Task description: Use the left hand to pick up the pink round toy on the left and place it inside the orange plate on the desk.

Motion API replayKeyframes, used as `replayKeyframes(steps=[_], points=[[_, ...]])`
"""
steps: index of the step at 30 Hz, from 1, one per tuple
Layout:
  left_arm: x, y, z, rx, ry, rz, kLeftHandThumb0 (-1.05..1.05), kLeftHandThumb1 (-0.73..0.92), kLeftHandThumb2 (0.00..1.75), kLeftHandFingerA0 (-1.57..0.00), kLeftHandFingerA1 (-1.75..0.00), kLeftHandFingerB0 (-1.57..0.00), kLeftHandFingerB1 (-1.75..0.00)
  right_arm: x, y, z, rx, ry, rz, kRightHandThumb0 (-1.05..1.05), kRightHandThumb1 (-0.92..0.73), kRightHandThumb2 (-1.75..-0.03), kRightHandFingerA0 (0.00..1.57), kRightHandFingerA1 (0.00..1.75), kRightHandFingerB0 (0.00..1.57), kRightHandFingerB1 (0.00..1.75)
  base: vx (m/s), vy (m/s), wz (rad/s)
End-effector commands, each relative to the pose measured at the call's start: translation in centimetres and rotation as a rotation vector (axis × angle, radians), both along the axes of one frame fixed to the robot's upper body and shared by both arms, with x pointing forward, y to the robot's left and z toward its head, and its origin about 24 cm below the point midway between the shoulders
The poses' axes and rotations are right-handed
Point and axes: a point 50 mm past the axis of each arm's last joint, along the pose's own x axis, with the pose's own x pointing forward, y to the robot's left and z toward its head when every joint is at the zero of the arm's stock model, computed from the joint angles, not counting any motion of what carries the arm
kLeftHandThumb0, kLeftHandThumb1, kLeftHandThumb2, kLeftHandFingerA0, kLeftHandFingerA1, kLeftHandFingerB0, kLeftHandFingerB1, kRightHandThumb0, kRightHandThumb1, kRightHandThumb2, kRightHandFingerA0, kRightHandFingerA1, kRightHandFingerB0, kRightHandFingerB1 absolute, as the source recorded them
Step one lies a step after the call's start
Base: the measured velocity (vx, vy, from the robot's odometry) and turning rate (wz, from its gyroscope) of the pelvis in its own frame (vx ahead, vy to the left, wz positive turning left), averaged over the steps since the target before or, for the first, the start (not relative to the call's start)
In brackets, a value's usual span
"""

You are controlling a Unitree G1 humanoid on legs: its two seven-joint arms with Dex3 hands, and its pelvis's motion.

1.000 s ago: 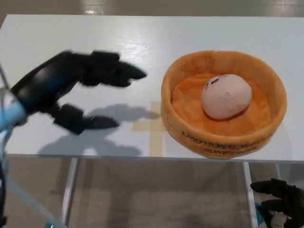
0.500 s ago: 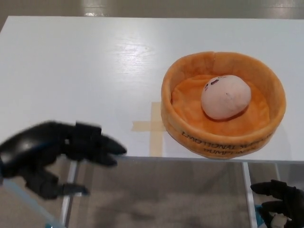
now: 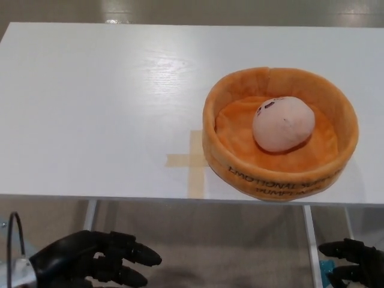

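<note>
Pink toy inside orange plate

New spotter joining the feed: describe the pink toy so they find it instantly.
On the white desk, look right of the tape cross to the orange plate, a soft raised-rim bowl. The pink round toy lies inside: a pale egg-like ball, the only thing in it.

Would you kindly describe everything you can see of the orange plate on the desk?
The orange plate is a round, soft plush dish with a thick raised wall and a flatter, creased floor. Dark lettering runs along its front wall, right way up from this view. It sits upright on the white desk, right of centre near the front edge, its left wall meeting a tan tape cross. The pink round toy rests inside on its floor. Neither robot hand touches it.
</note>
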Motion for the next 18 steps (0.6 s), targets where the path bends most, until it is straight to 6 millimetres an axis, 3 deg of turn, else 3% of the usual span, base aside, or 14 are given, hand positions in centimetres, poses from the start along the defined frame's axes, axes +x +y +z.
replayKeyframes(steps=[1, 10, 11, 13, 15, 16, 18], points=[[0.7, -0.2, -2.5, 0.43, -0.283, 0.124, -0.14, 0.59, 0.58, -0.48, -0.39, -0.52, -0.38, -0.9, -0.4, -0.6, -0.007, 0.031, -0.014, -0.12, -0.64, -0.58, 0.58, 0.53, 0.68, 0.5, 0.0, 0.0, 0.0], [1.9, 0.0, -3.7, 0.551, -0.283, 0.207, -0.18, 0.6, 0.58, -0.46, -0.41, -0.48, -0.37, -0.7, -0.4, -0.5, -0.012, 0.03, -0.016, -0.13, -0.64, -0.58, 0.61, 0.54, 0.69, 0.5, 0.0, 0.0, 0.0], [2.2, 0.1, -4.1, 0.56, -0.268, 0.248, -0.19, 0.59, 0.57, -0.57, -0.49, -0.48, -0.38, -0.8, -0.4, -0.5, -0.012, 0.033, -0.015, -0.13, -0.64, -0.58, 0.58, 0.53, 0.68, 0.5, 0.0, 0.0, 0.0], [2.4, 0.2, -4.5, 0.57, -0.251, 0.292, -0.19, 0.59, 0.57, -0.57, -0.49, -0.48, -0.38, -0.9, -0.4, -0.6, -0.012, 0.036, -0.013, -0.13, -0.64, -0.58, 0.58, 0.53, 0.68, 0.5, 0.0, 0.0, 0.0], [2.6, 0.3, -4.9, 0.588, -0.227, 0.326, -0.22, 0.59, 0.58, -0.56, -0.47, -0.47, -0.37, -1.0, -0.4, -0.7, -0.016, 0.037, -0.009, -0.13, -0.64, -0.58, 0.59, 0.53, 0.68, 0.5, 0.0, 0.0, 0.0], [2.7, 0.3, -5.1, 0.605, -0.212, 0.344, -0.35, 0.62, 0.58, -0.39, -0.39, -0.45, -0.36, -1.1, -0.4, -0.7, -0.014, 0.038, -0.01, -0.12, -0.64, -0.58, 0.59, 0.53, 0.68, 0.5, 0.0, 0.0, 0.0], [2.8, 0.3, -5.3, 0.618, -0.203, 0.354, -0.35, 0.62, 0.58, -0.39, -0.39, -0.45, -0.36, -1.1, -0.3, -0.7, -0.013, 0.039, -0.011, -0.12, -0.64, -0.58, 0.59, 0.53, 0.68, 0.5, 0.0, 0.0, 0.0]])
